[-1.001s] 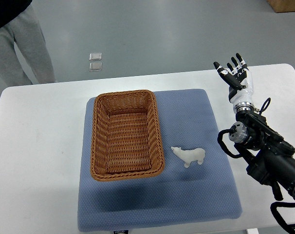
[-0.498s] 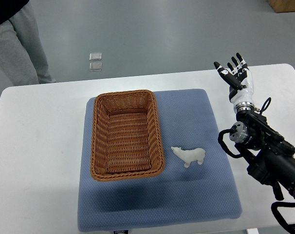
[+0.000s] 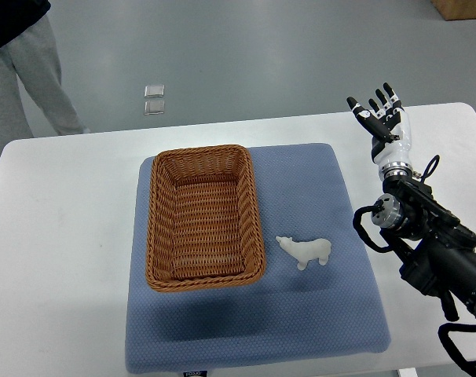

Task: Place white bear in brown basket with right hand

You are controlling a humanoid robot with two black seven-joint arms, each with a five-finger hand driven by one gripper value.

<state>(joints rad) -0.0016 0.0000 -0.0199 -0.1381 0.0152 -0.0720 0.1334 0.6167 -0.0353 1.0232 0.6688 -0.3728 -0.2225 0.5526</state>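
Top view: you look steeply down on a white table (image 3: 65,236) with a blue mat (image 3: 301,314) laid across its middle.
Mat: it carries both task things, probably so they sit on a soft surface that keeps them from sliding.
Basket (image 3: 204,216): brown wicker, on the mat's left half, long side running away from you, nothing inside that you can see.
Bear (image 3: 305,250): white, lying on the mat just right of the basket's near right corner, apart from the rim, head end toward the basket.
Right hand (image 3: 384,122): raised over the table's far right part, fingers (image 3: 377,103) spread and pointing away, holding nothing.
Bear to fingers: well apart; the bear lies nearer you and to the left of the hand, with nothing between.
Left hand: not in view.
Person: grey trouser legs (image 3: 26,71) stand beyond the table's far left corner.
Your next move, as I judge it: bring the hand back and leftward, turn the palm down over the bear, and close on its body.
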